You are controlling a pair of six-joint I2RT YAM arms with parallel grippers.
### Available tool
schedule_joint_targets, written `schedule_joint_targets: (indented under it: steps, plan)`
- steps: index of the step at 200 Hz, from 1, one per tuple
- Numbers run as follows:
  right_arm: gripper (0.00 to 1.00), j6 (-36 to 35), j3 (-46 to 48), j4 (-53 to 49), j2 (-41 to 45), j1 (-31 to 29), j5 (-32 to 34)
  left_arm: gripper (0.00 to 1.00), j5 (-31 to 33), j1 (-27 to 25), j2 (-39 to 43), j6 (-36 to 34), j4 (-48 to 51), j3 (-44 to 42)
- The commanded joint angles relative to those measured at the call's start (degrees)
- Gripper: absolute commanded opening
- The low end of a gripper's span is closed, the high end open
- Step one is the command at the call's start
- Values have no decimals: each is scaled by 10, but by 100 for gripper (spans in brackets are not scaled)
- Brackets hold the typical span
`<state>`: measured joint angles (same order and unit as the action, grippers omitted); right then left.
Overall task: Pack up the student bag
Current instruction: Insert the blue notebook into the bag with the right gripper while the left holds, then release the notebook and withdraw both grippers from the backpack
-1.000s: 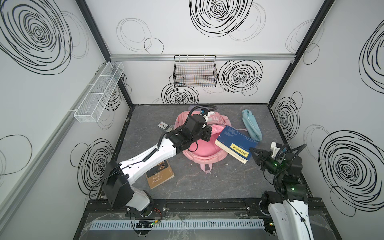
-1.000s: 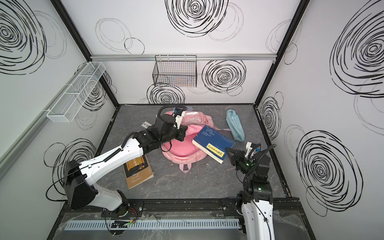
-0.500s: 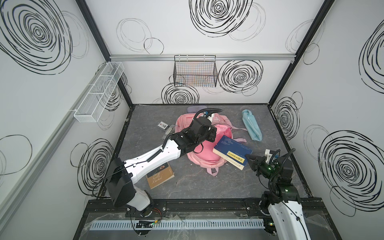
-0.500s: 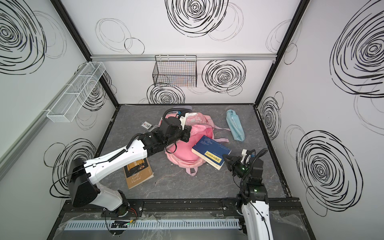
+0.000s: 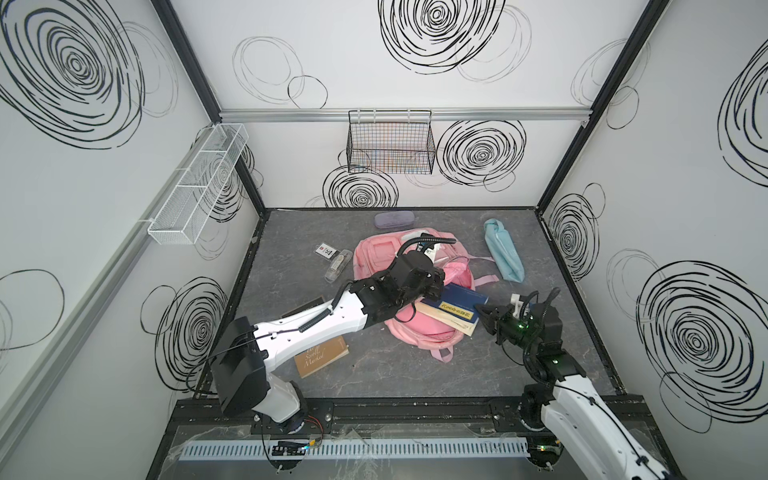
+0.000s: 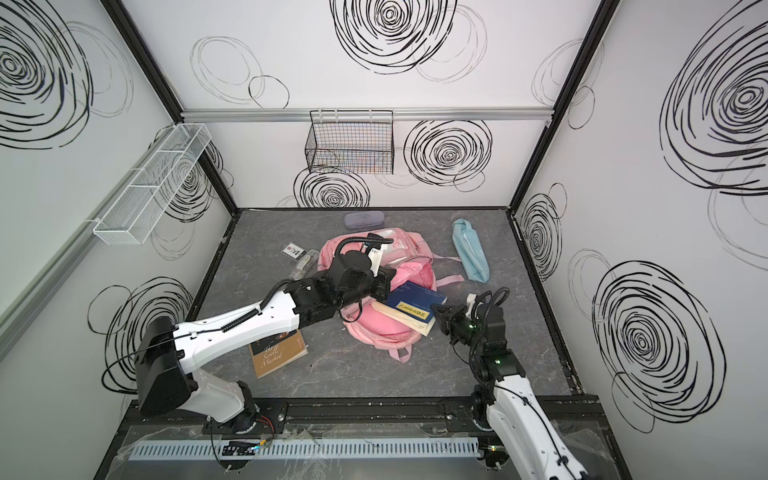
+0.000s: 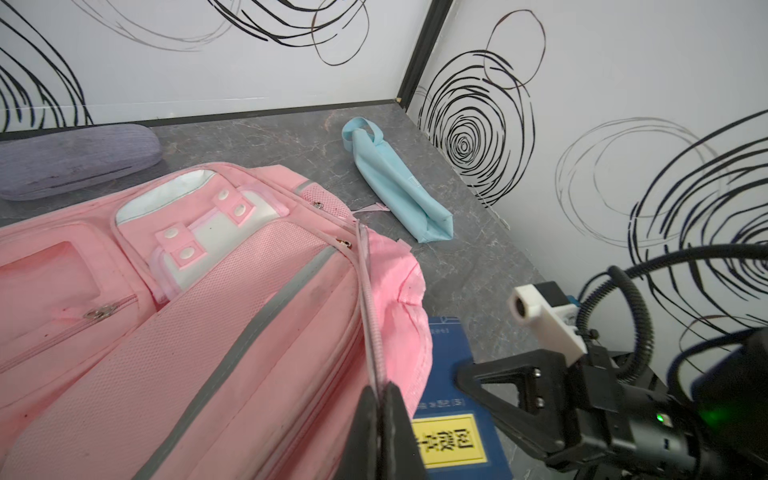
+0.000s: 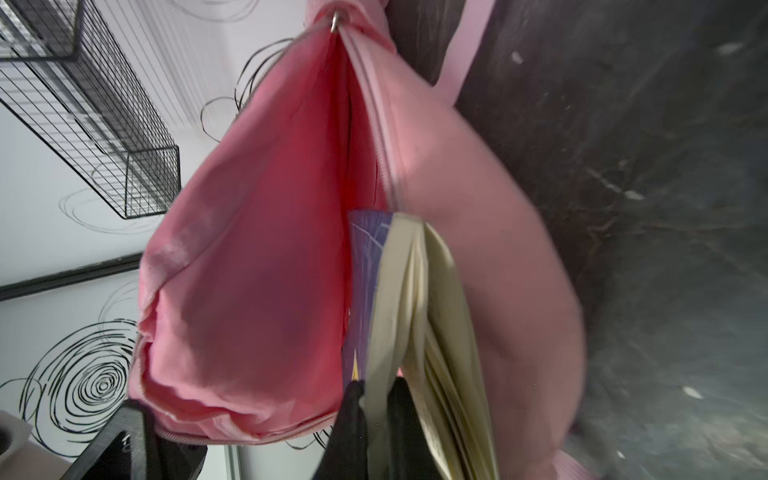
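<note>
The pink student bag [image 5: 374, 257] [image 6: 399, 334] lies mid-table, its main compartment unzipped. My left gripper [image 5: 434, 286] [image 6: 384, 282] [image 7: 380, 392] is shut on the zip edge of the bag's opening [image 7: 365, 316] and holds the upper side up. My right gripper [image 5: 478, 309] [image 6: 434, 309] [image 8: 376, 388] is shut on the cover and some pages of a blue book [image 5: 461, 305] [image 6: 415, 305] [image 7: 453, 436] [image 8: 399, 291]. The book's far end sits in the mouth of the bag [image 8: 257, 257], and its loose pages fan out.
A brown book [image 5: 320, 355] lies at the front left under my left arm. A light-blue pouch [image 5: 503, 251] lies at the right, a grey case [image 5: 392, 219] at the back, and a clear tube [image 5: 336, 266] and a card [image 5: 326, 250] left of the bag. A wire basket [image 5: 390, 147] hangs on the back wall.
My left gripper has pulled the bag's edge right and toward the front. My right gripper has moved left with the blue book, whose far end now sits in the opening.
</note>
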<state>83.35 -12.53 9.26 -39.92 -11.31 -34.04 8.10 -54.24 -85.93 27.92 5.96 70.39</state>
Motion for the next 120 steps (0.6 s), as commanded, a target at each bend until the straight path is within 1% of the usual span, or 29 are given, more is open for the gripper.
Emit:
schedule_joint_targets:
  steps: [1, 23, 48, 53, 62, 69, 86, 93, 96, 98, 100, 101, 102, 103, 104, 111, 115, 120]
  plan:
    - [0, 33, -46, 176, -74, -56, 80, 0, -19, -3, 38, 22, -107, 10]
    - [0, 28, -74, 240, -156, -100, 138, 0, -38, -8, 38, 20, -105, 14]
    - [0, 36, -84, 311, -231, -117, 185, 0, -52, -10, 40, 13, -99, 19]
    - [0, 40, -87, 316, -248, -116, 186, 0, -52, -12, 40, -2, -93, 22]
    - [0, 44, -87, 348, -278, -113, 186, 0, -25, -18, 41, -24, -70, 31]
    - [0, 44, -90, 359, -301, -113, 185, 0, -20, -18, 44, -31, -66, 32]
    - [0, 41, -98, 375, -345, -113, 174, 0, -52, -6, 50, -31, -71, 28]
    - [6, 34, -104, 366, -356, -113, 172, 0, -67, -4, 49, -31, -67, 29]
    - [11, 26, -109, 356, -362, -114, 169, 0, -70, -3, 47, -31, -65, 30]
    - [12, 23, -111, 353, -364, -114, 168, 0, -74, -3, 46, -31, -64, 31]
    - [19, 14, -117, 345, -369, -115, 163, 0, -78, -3, 45, -31, -63, 32]
    - [21, 11, -119, 343, -371, -114, 161, 0, -79, -3, 45, -31, -63, 32]
    - [21, 11, -119, 343, -371, -114, 161, 0, -80, -3, 45, -31, -64, 33]
    - [24, 9, -121, 339, -373, -114, 157, 0, -83, -2, 44, -31, -63, 33]
    - [29, 1, -126, 332, -376, -113, 152, 0, -85, -2, 43, -31, -64, 33]
    - [48, -23, -143, 302, -388, -111, 132, 0, -102, 0, 40, -31, -67, 33]
    - [54, -36, -151, 285, -393, -110, 120, 0, -111, 0, 38, -29, -69, 33]
    - [59, -50, -157, 268, -396, -107, 107, 0, -124, 2, 36, -26, -72, 33]
